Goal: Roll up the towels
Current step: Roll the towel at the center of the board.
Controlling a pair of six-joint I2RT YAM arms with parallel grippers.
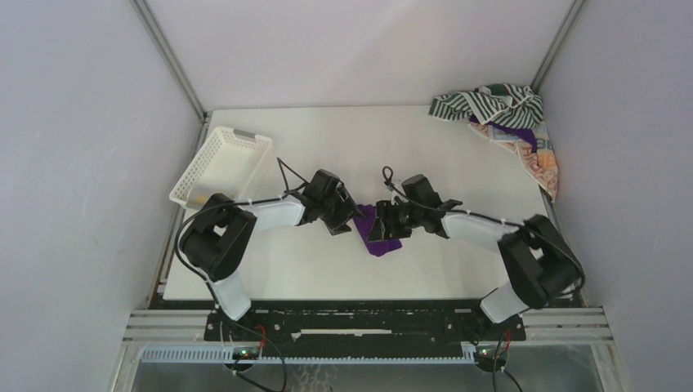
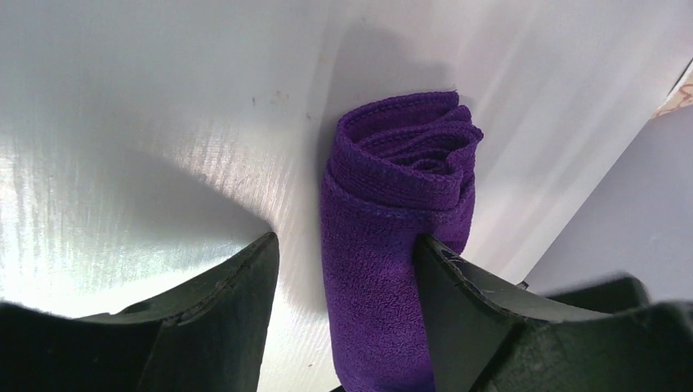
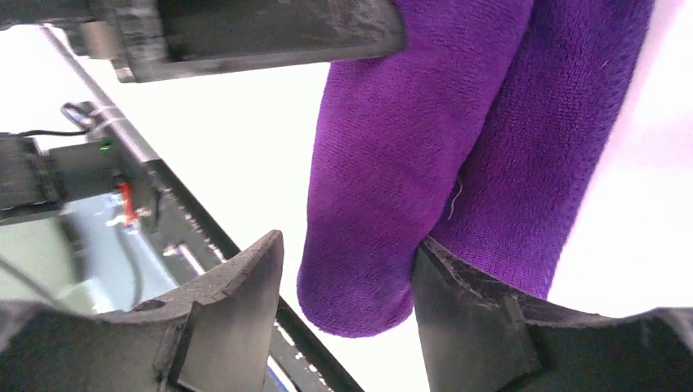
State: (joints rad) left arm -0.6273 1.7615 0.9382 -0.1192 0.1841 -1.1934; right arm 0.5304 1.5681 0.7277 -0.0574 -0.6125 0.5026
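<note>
On the table (image 1: 310,269), centre | purple towel (image 2: 392,204) | rolled, spiral end showing

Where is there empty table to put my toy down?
Bare: the far middle of the table, between the white basket and the towel pile, and the near strip in front of the purple towel. Crowded: around that towel, and the far right corner.

No legible text, labels, brand marks or numbers in any view. Patterned towel (image 1: 543,163), far right corner of table (image 1: 458,269): printed shapes only, too small to read.
</note>
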